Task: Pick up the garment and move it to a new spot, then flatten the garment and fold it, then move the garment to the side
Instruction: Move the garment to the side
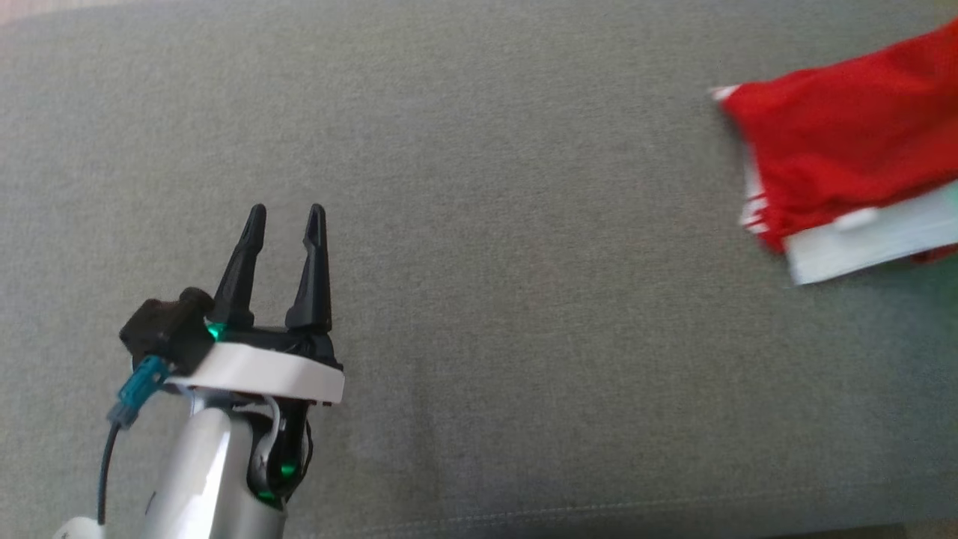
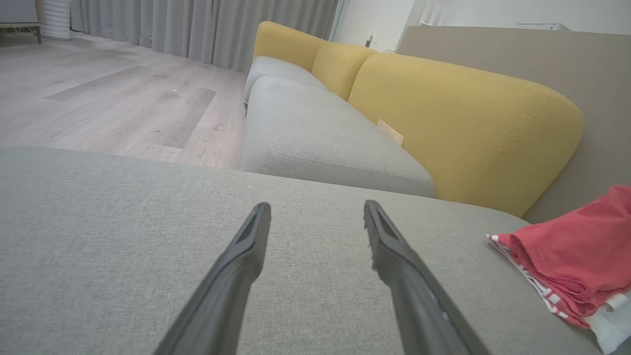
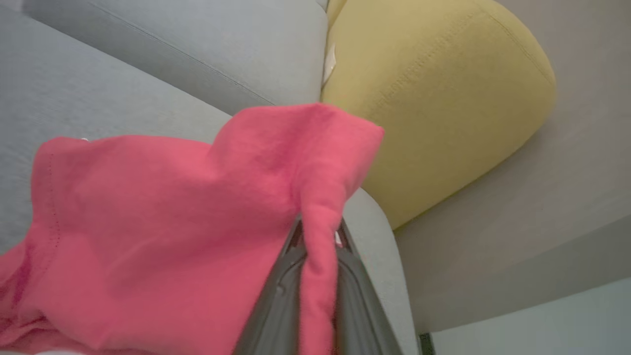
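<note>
The garment (image 1: 846,150) is red with white parts and is folded in a bundle at the right edge of the head view. It also shows at the right of the left wrist view as a red garment (image 2: 577,256). My left gripper (image 1: 287,212) hovers over the seat at the lower left, far from the cloth, fingers spread and empty; the left wrist view gives the same gap in the left gripper (image 2: 318,209). In the right wrist view my right gripper (image 3: 318,231) is shut on a fold of the garment (image 3: 172,222), which drapes between its fingers.
Yellow back cushions (image 2: 458,128) line the far side of the sofa, with a beige wall panel (image 2: 567,64) behind. A second grey seat cushion (image 2: 315,133) runs off beyond the one I work over. Wood floor (image 2: 108,98) and grey curtains (image 2: 197,24) lie to the left.
</note>
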{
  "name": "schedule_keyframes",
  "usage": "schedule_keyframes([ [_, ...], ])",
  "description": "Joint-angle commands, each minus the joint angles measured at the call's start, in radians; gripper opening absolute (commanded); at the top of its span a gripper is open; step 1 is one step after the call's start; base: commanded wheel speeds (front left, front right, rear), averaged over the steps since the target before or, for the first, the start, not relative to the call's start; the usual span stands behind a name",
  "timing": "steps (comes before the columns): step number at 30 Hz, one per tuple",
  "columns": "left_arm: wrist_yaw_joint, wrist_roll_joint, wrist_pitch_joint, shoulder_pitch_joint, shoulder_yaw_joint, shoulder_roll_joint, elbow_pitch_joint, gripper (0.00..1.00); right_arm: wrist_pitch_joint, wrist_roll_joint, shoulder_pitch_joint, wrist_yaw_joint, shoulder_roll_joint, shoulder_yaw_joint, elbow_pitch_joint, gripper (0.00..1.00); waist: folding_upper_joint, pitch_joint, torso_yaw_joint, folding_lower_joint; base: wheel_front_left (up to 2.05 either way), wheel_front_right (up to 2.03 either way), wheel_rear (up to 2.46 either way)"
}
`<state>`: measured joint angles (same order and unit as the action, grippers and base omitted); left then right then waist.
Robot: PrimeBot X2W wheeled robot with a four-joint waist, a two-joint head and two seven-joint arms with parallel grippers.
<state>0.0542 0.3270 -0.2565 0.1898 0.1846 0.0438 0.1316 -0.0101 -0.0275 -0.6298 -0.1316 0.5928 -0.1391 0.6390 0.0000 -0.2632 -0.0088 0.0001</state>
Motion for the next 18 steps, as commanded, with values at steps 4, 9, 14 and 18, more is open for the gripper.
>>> schedule_keyframes([
  [4,0.008,-0.011,-0.005,0.036,-0.03,0.006,-0.028,1.0,-0.014,-0.03,-0.021,0.001,0.091,0.032,0.005,0.0,0.0,-0.014,0.017,-0.0001,0.0,0.0,0.0],
  [9,0.01,-0.006,-0.005,0.043,-0.026,0.006,-0.027,1.0,-0.041,-0.073,-0.019,0.001,0.141,0.091,0.064,0.0,0.0,-0.026,0.035,-0.0001,0.0,0.0,0.0],
  [14,0.008,-0.004,-0.005,0.045,-0.027,0.006,-0.03,1.0,-0.052,-0.105,-0.012,0.001,0.141,0.148,0.097,0.0,0.0,-0.037,0.04,-0.0001,0.0,0.0,0.0],
  [18,0.009,-0.004,-0.005,0.048,-0.03,0.006,-0.028,1.0,-0.056,-0.129,-0.009,0.001,0.131,0.185,0.103,0.0,0.0,-0.047,0.039,-0.0001,0.0,0.0,0.0],
])
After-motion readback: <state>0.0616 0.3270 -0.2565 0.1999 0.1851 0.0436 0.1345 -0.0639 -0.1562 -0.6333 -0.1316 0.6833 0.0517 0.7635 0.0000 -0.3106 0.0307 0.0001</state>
